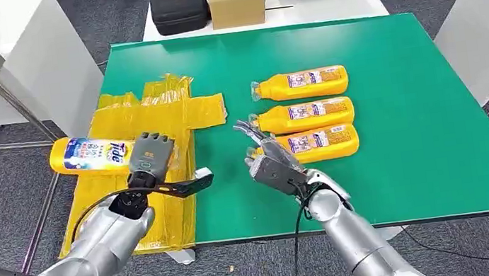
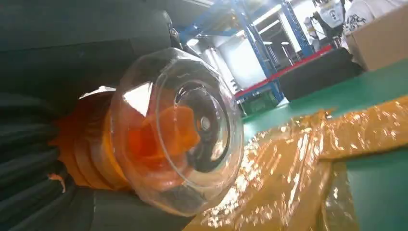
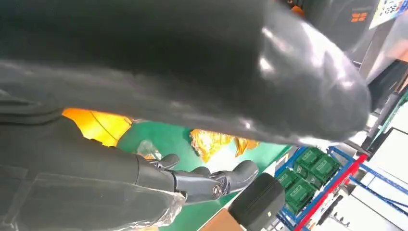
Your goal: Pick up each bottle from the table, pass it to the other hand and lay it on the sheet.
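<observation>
Held bottle (image 1: 90, 155) — crosswise, cap rightward

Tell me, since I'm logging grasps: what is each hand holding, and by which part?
The left hand grips the yellow plastic detergent bottle near its clear-capped end. The right hand holds nothing, its fingers spread.

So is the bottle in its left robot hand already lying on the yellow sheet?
No. The bottle is held sideways in the left robot hand.
</observation>
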Tool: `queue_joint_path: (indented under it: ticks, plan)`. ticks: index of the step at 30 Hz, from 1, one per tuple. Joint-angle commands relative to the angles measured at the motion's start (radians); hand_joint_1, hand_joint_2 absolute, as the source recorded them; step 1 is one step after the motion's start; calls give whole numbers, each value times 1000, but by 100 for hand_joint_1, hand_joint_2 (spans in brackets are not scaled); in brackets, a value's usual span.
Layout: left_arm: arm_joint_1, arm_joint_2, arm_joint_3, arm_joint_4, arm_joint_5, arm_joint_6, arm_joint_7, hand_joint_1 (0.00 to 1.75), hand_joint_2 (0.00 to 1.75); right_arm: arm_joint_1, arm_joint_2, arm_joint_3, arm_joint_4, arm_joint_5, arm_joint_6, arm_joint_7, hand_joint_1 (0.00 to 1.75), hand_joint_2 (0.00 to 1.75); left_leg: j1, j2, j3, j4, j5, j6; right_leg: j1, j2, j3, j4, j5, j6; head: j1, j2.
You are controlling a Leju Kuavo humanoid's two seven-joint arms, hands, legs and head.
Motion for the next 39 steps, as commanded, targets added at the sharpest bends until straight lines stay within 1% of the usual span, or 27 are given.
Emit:
queue_joint_path:
  ticks: [1,3,4,6,7,10,11,12,13,16,18,21,22,23,24,25,26,27,28,29,31,32,33,34,35,36,39]
  plan:
    - [-42,-27,-17,133,32,9,-32,175,175,-63,-7,21,108,1,6,-16,0,0,2,1,5,1,-3,-2,2,0,5,0,-2,-2,0,0]
    - [-41,-31,-2,133,30,25,-45,175,175,-74,-2,22,117,2,3,-16,0,0,1,1,3,0,-1,-1,1,1,3,0,-1,-1,0,0]
    - [-42,-38,19,131,41,47,-62,175,175,-83,1,22,121,3,1,-15,0,0,1,2,4,1,-3,-2,2,1,4,0,-2,-2,0,0]
    - [-39,-54,84,124,96,86,-116,175,175,-85,0,17,117,3,0,-7,0,0,1,1,2,0,-1,-1,1,1,2,0,-1,-1,0,0]
    - [-39,-58,98,124,109,90,-126,175,175,-79,-3,16,115,3,-2,-8,0,0,2,2,5,2,-4,-2,2,1,5,1,-3,-2,0,0]
    - [-39,-58,98,124,109,89,-126,175,175,-76,-4,15,115,3,-3,-9,0,0,1,0,2,0,-1,-1,1,0,3,-1,-1,-1,0,0]
    - [-35,-61,122,121,134,99,-145,175,175,-69,-5,14,108,3,-5,-9,0,0,2,1,5,1,-3,-2,2,1,6,0,-2,-2,0,0]
    - [-29,-65,161,116,172,133,-195,175,175,-50,-13,14,94,4,-8,-10,0,0,1,1,3,0,-2,-1,1,1,3,0,-1,-1,0,0]
    - [-25,-72,205,113,222,138,-242,175,175,-40,-18,15,90,4,-11,-11,0,0,2,2,6,1,-3,-2,2,1,6,0,-3,-2,0,0]
    - [-26,-83,261,108,284,168,-311,175,175,-33,-22,21,93,4,-16,-11,0,0,2,-1,6,1,-3,-2,2,-2,7,0,-3,-2,0,0]
    - [-28,-82,250,109,270,178,-309,175,175,-33,-22,22,93,4,-17,-11,0,0,1,0,3,0,-1,-1,1,-1,3,-1,-1,-1,0,0]
    - [-30,-83,250,110,269,178,-309,175,175,-35,-21,23,93,4,-17,-11,0,0,2,1,6,2,-4,-2,2,1,7,0,-3,-2,0,0]
    - [-30,-83,250,110,269,178,-309,175,175,-35,-21,23,93,4,-17,-11,0,0,1,0,4,1,-2,-2,1,0,4,0,-2,-1,0,0]
    - [-29,-83,250,110,269,179,-310,175,175,-37,-20,23,92,3,-17,-11,0,0,2,1,6,1,-3,-2,2,0,6,0,-3,-2,0,0]
    - [-29,-87,267,113,288,169,-317,175,175,-38,-21,24,94,3,-17,-11,0,0,1,0,4,1,-2,-2,2,0,4,0,-2,-2,0,0]
    - [-30,-82,238,116,246,190,-306,175,175,-40,-23,28,98,1,-16,-12,0,0,2,1,7,1,-4,-2,2,0,7,0,-3,-2,0,0]
    - [-28,-86,251,118,258,181,-308,175,175,-42,-24,29,101,-2,-13,-13,0,0,1,1,3,0,-2,-1,1,0,4,-1,-1,-1,0,0]
    - [-25,-87,265,119,273,175,-313,175,175,-44,-25,29,104,-5,-10,-14,0,0,2,1,6,1,-4,-2,2,0,7,0,-3,-2,0,0]
    - [-23,-84,255,124,258,175,-303,175,175,-48,-26,30,110,-7,-9,-16,0,0,1,1,4,0,-2,-2,2,1,5,-1,-2,-2,0,0]
    - [-18,-84,259,127,260,171,-304,175,175,-54,-24,30,117,-10,-6,-17,0,0,2,1,7,1,-4,-2,2,1,7,0,-3,-2,0,0]
    - [-11,-81,256,132,252,168,-294,175,175,-60,-22,31,125,-11,-6,-18,0,0,1,1,4,0,-2,-1,1,1,4,-1,-1,-1,0,0]
    - [-5,-77,244,135,234,172,-283,175,175,-62,-19,31,129,-13,-4,-19,0,0,2,2,7,1,-4,-2,2,1,7,0,-3,-2,0,0]
    - [0,-76,243,138,233,162,-273,175,175,-62,-18,33,131,-14,-3,-19,0,0,1,2,5,0,-3,-2,1,1,5,0,-2,-2,0,0]
    - [4,-70,224,141,204,165,-259,175,175,-62,-18,35,133,-14,-3,-20,0,0,1,2,4,0,-2,-1,1,1,4,-1,-1,-1,0,0]
    - [10,-67,220,144,195,156,-243,175,175,-63,-18,38,137,-13,-3,-19,0,0,1,3,7,1,-3,-2,2,2,7,0,-2,-2,0,0]
    - [15,-61,197,146,159,159,-225,175,175,-65,-19,42,142,-14,-3,-21,0,0,1,2,5,0,-2,-2,1,2,4,-1,-1,-1,0,0]
    - [22,-55,176,151,129,155,-207,175,175,-65,-20,42,145,-15,-4,-22,0,0,1,2,5,0,-2,-2,1,2,5,-1,-1,-2,0,0]
